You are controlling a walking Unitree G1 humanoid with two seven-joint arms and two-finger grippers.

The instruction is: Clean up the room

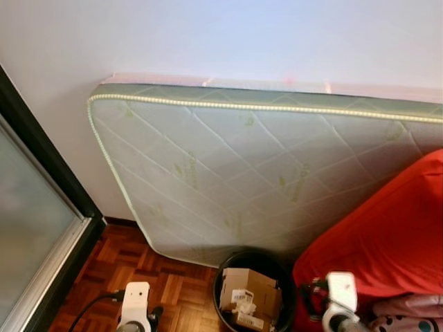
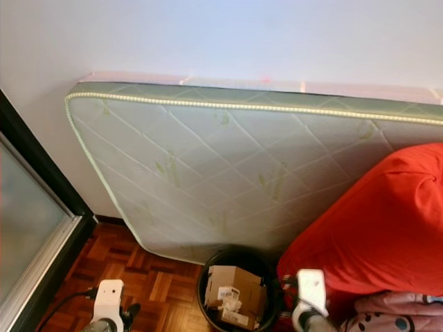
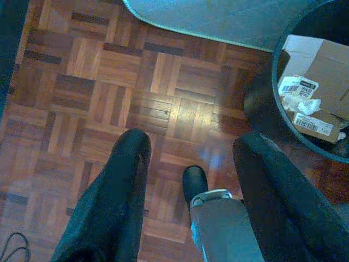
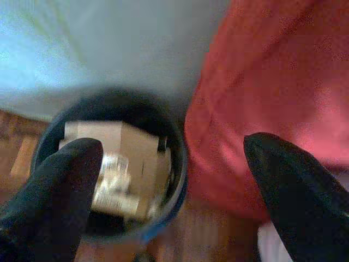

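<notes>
Nearest us, our left gripper (image 3: 191, 164) hangs over the parquet floor (image 3: 98, 98) with its fingers spread and empty; our right gripper (image 4: 174, 180) hovers just right of the black bin (image 1: 223, 275), fingers likewise wide apart, holding nothing. The bin holds cardboard boxes (image 1: 250, 289) and stands between the floor and a red beanbag (image 1: 387, 235); behind them a quilted green mattress (image 1: 242, 166) leans on the white wall (image 1: 221, 34).
</notes>
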